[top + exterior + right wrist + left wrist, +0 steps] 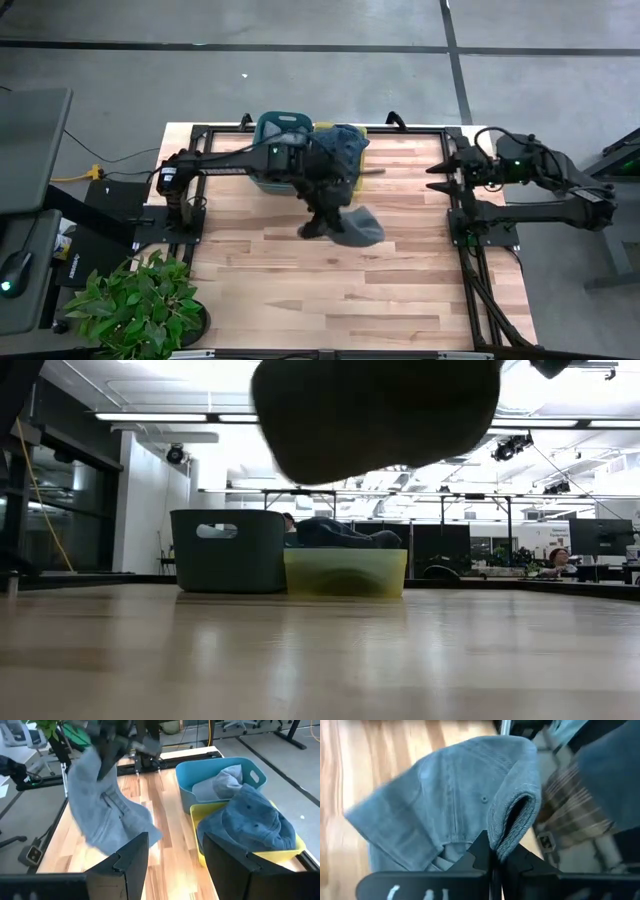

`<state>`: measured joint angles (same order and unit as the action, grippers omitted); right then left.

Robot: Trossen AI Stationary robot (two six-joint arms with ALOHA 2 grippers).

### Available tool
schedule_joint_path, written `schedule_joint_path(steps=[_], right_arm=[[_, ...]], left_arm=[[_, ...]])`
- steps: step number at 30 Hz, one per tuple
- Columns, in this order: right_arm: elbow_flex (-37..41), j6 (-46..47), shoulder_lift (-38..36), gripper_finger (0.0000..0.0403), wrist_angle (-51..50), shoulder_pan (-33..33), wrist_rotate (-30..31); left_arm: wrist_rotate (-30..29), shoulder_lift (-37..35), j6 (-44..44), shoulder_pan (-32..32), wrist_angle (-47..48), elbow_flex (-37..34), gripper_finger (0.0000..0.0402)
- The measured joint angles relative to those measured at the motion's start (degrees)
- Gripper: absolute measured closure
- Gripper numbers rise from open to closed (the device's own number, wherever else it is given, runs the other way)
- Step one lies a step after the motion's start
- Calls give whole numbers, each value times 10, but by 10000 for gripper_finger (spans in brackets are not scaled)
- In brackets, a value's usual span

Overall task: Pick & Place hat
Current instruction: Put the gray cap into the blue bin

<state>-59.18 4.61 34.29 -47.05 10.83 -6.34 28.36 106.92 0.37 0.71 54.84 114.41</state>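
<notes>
table: light wood plank top (300, 290) | plant: green leafy, off table's near-left corner (135, 305) | mouse: on desk at far left edge (10, 272) | yellow cable: on floor left of table (75, 177) | person: seated at monitors, far right background (557, 559) | floor: grey with dark lines (300, 80)

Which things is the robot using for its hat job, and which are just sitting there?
For the job:
- grey hat, pinched in the left gripper
- teal bin
- yellow bin
- blue hat in the yellow bin

Just sitting there:
- plant
- right gripper, waiting open
</notes>
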Motion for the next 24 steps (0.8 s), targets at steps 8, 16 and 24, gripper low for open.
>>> schedule_joint_path(steps=[8,16,24], right_arm=[[0,-8,-22,221,-41,0,-20],[0,12,1,221,17,0,-78],[0,-4,48,221,96,0,-111]], left_arm=[[119,0,-23,64,-130,0,393],[208,0,-61,125,-230,0,393],[221,0,-67,128,-247,-2,393]])
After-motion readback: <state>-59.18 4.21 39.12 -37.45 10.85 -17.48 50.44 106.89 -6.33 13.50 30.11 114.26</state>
